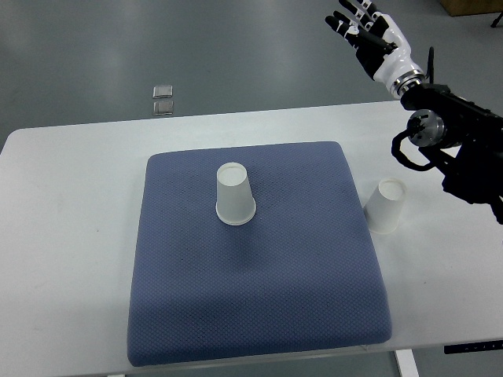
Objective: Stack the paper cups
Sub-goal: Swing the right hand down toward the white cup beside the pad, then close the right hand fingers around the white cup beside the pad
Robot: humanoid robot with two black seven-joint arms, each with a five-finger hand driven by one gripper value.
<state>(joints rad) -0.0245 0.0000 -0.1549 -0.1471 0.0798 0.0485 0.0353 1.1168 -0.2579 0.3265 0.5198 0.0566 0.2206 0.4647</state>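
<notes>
Reaching in from the right edge, high at the top corner: right hand, black fingers spread wide and holding nothing, white wrist shell behind, black arm trailing down the right side. Hovering beyond the table's far edge, touching neither cup.

Standing below the hand and just left of the arm, near its dark elbow joint: one cup, plain white paper, upside down, narrow closed base facing up, wider rim resting on the bare white table, just off the pad's right edge. Casting a faint shadow on the tabletop.

Sitting well to the hand's lower left: second cup, same white paper, also inverted, flat round base showing on top, sides flaring out to the rim, planted on the blue pad toward its far middle. Cups standing well apart, not stacked.

Lying far left of the hand, on the grey floor past the table: two small clear squares.
</notes>
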